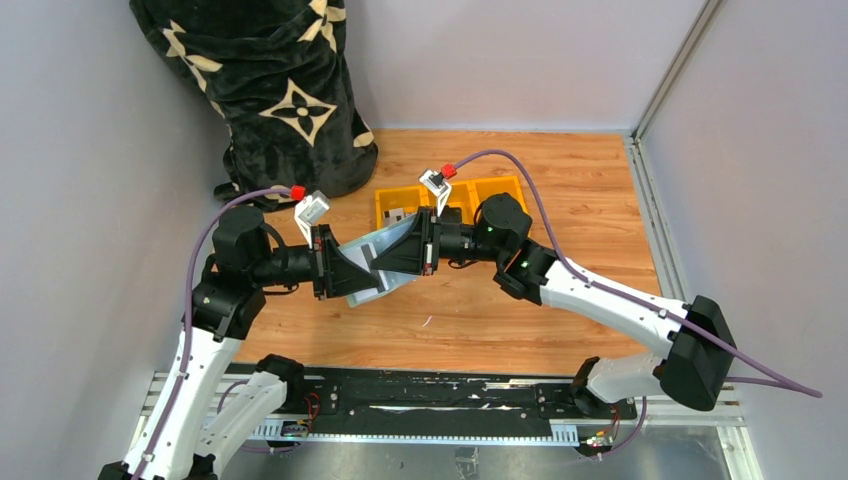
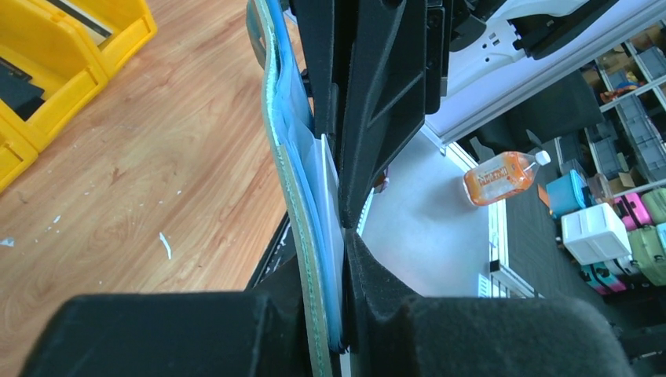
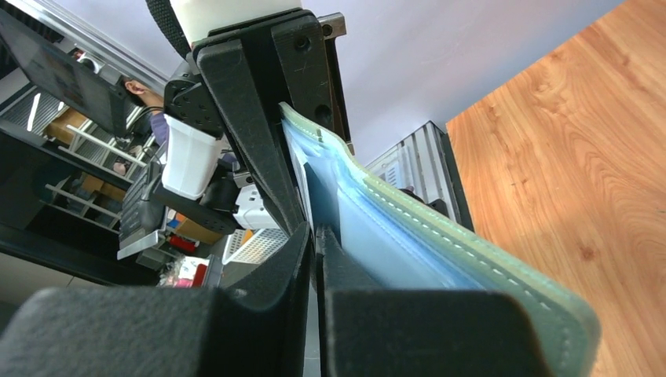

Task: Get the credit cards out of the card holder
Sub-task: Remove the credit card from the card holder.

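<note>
1. The card holder [image 1: 385, 288], sage-green with pale stitching and clear bluish sleeves, is held on edge above the middle of the wooden worktop [image 1: 560, 190], caught between the 2 grippers.
2. A thin white credit card [image 2: 331, 188] stands against the sleeves on the holder's inner side. Whether more cards sit in the sleeves cannot be told.
3. The left gripper [image 1: 358, 272] reaches in from 9 o'clock. Its fingers [image 2: 188, 334] are clamped on the card holder, with cover and sleeves pinched between them.
4. The right gripper [image 3: 316, 236] reaches in from 3 o'clock, tip to tip with the left one. Its fingers [image 3: 196, 330] are pressed together with only a hairline slit, and the green cover lies outside them. They appear to pinch the white credit card.
5. A yellow tray [image 1: 505, 183] with 3 compartments sits on the worktop at 1 o'clock from the holder, near but apart.
6. A black blanket [image 1: 270, 90] with cream star motifs is heaped at 11 o'clock, in the far-left corner.
7. A small white scrap [image 1: 427, 321] lies on the wood at 5 o'clock from the holder.
8. In the left wrist view, a bottle [image 2: 503, 174] of orange liquid stands upright off the worktop, at 3 o'clock.
</note>
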`<act>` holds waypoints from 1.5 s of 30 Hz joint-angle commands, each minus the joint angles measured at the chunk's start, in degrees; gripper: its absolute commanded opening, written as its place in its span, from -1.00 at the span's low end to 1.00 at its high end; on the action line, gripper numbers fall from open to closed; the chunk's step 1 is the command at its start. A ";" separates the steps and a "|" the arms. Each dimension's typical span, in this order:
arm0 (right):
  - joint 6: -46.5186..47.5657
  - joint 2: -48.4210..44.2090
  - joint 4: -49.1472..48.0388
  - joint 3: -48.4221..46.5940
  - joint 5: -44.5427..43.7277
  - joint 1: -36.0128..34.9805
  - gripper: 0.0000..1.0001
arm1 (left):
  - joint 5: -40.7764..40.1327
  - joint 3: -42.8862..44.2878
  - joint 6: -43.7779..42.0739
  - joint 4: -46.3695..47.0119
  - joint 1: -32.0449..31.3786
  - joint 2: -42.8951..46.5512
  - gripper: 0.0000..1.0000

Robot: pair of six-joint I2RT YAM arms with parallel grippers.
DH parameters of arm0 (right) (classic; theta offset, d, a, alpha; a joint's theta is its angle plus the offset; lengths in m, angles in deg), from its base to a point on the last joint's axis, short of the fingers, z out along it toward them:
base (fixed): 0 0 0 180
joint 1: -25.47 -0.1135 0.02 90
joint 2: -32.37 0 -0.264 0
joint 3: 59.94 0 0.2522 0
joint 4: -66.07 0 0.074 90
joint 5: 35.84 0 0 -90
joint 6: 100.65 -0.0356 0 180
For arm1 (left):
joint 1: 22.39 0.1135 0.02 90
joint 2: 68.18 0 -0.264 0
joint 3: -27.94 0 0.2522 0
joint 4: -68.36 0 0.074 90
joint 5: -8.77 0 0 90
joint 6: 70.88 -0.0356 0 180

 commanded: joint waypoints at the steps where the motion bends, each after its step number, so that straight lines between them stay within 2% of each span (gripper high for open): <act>1: 4.30 0.81 6.32 -0.98 -4.62 -1.12 -0.88 | 2.84 0.89 -0.98 2.25 -0.67 0.15 -0.71; 4: 2.79 0.49 3.61 0.87 -3.37 -1.02 -0.92 | 3.41 1.43 -1.04 2.14 -0.67 -0.04 -0.68; 7: -0.78 0.24 -1.97 3.14 -0.90 -0.06 -0.98 | 5.11 1.71 -0.43 2.33 -0.67 -0.14 -0.48; 9: -4.39 0.31 -7.25 4.83 1.06 1.00 -1.00 | 6.23 1.77 0.18 2.75 -0.67 -0.08 -0.43; 13: -11.38 0.99 -18.99 7.92 3.96 2.44 -1.00 | 9.29 1.99 2.70 4.24 -0.67 0.00 -0.55; 16: -13.59 1.15 -23.36 8.84 5.04 2.75 -1.00 | 10.65 2.15 5.82 7.41 -0.67 0.13 -0.68; 23: -11.21 -1.63 -20.86 10.68 3.24 3.72 -1.00 | 11.51 2.75 10.39 11.18 -0.67 0.89 -0.70; 28: -7.02 -4.05 -15.32 10.54 2.21 3.92 -1.00 | 11.34 3.09 11.58 12.07 -0.67 1.40 -0.70; 32: -6.42 -5.02 -14.73 10.91 2.15 3.92 -1.00 | 11.30 3.36 11.66 12.17 -0.67 1.52 -0.70; 37: -7.09 -5.19 -15.47 11.30 2.75 3.92 -1.00 | 10.80 3.35 11.83 12.46 -0.67 1.60 -0.85; 41: -9.10 -5.35 -18.45 12.25 2.88 3.92 -0.58 | 10.53 3.38 11.90 12.46 -0.67 1.71 -0.91; 43: -11.55 -4.84 -22.64 12.79 3.13 3.92 -0.50 | 10.40 3.20 11.92 12.38 -0.67 1.84 -0.94; 45: -13.98 -3.64 -26.62 12.68 3.64 3.92 -0.53 | 10.30 3.10 11.83 12.43 -0.67 1.78 -0.95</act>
